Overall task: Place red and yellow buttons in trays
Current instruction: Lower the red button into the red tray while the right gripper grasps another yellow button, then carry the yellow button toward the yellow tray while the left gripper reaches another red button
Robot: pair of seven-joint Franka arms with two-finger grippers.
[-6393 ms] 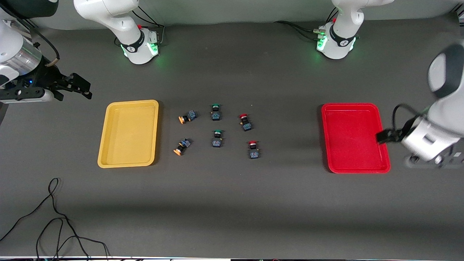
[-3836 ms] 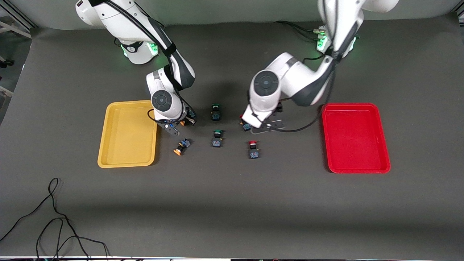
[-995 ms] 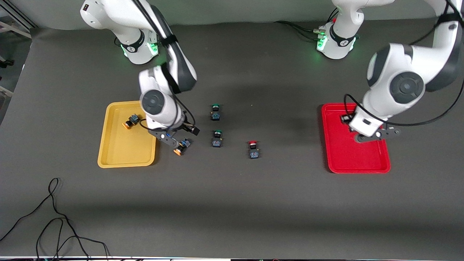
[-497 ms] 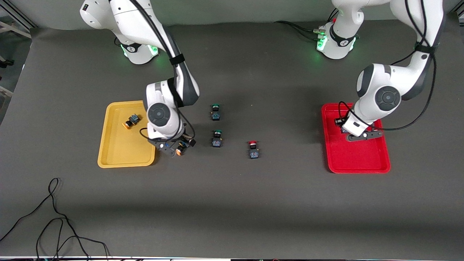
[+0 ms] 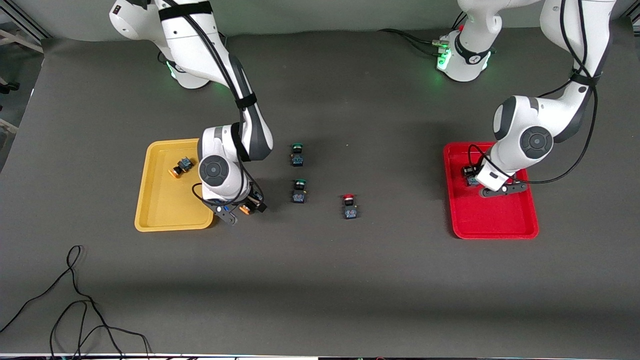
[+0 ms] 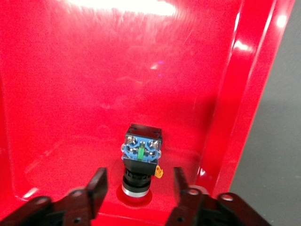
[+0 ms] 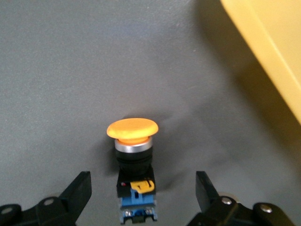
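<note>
Left pincer [image 6: 138, 188], spread, has just dropped a red button [image 6: 141, 157] in red tray [image 5: 500, 222]. Right pincer [image 7: 143, 200], spread, has descended astride the yellow button [image 7: 134, 141] beside the yellow tray [image 5: 165, 220], mid-counter; grasp looks next.

This looks like a robotics lab rather than any home or shop. Two white arm bases [image 5: 462, 55] glowing green stand bolted along one edge of a table [image 5: 320, 280] covered in plain dark grey matting. Bundled cables [image 5: 415, 42] run from the bases, and a loose black wire [image 5: 75, 300] trails over the mat's near corner. At the edge, what may be metal framing [image 5: 20, 20] shows.
</note>
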